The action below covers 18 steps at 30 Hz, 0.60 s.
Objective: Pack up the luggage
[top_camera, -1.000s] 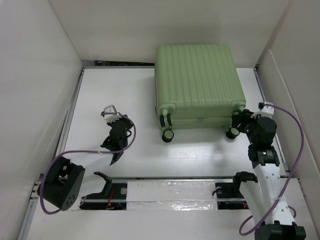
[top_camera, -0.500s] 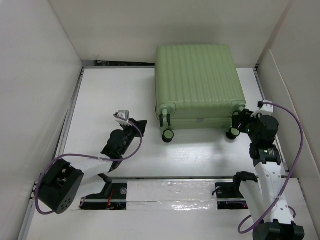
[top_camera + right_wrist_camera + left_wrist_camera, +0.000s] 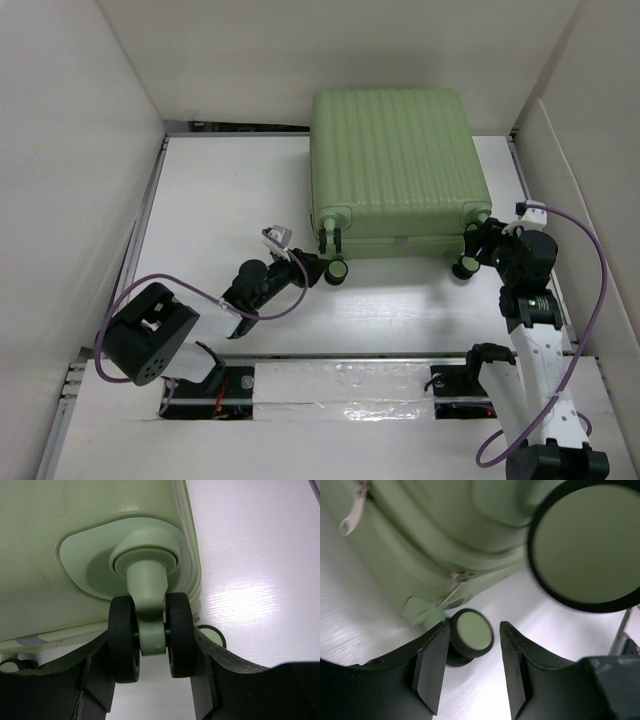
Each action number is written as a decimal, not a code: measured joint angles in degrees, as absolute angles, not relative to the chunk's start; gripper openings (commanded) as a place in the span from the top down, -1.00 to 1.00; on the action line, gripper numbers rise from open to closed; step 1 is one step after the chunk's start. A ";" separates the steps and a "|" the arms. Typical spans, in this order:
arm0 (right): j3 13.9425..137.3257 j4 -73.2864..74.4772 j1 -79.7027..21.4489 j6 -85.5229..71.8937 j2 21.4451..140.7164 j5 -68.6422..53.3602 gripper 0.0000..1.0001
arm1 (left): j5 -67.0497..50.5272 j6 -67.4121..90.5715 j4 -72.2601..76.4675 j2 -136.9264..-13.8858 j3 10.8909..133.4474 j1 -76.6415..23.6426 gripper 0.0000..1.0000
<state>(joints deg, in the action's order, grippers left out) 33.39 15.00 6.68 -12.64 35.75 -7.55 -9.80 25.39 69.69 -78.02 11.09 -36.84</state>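
Note:
The luggage (image 3: pixel 395 165) is a light green ribbed suitcase lying shut at the back middle of the table, its wheels toward me. My left gripper (image 3: pixel 312 268) is open and low over the table, just left of the front-left wheel (image 3: pixel 337 268). In the left wrist view that wheel (image 3: pixel 587 545) looms at the upper right, and a farther wheel (image 3: pixel 471 632) shows between my open fingers (image 3: pixel 430 670). My right gripper (image 3: pixel 480 250) is shut on the front-right twin wheel (image 3: pixel 152 635). Its fingers (image 3: pixel 97 675) press on both outer faces of that wheel.
White walls enclose the table on the left (image 3: pixel 70 200), back and right (image 3: pixel 590 200). A taped rail (image 3: pixel 340 385) runs along the near edge by the arm bases. A zip pull (image 3: pixel 350 522) hangs on the suitcase side.
My left arm has swung right across the table, from the left middle up to the suitcase's front-left wheel. The right arm and the suitcase have not moved.

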 measured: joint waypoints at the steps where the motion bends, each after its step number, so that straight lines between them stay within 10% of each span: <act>1: 33.39 15.00 6.68 -12.64 35.77 -7.57 1.00 | -9.37 25.32 70.24 -78.56 11.75 -38.04 0.16; 18: 33.39 15.05 6.76 -12.64 35.59 -8.32 1.00 | 8.16 24.01 73.63 -84.66 16.43 -42.39 0.40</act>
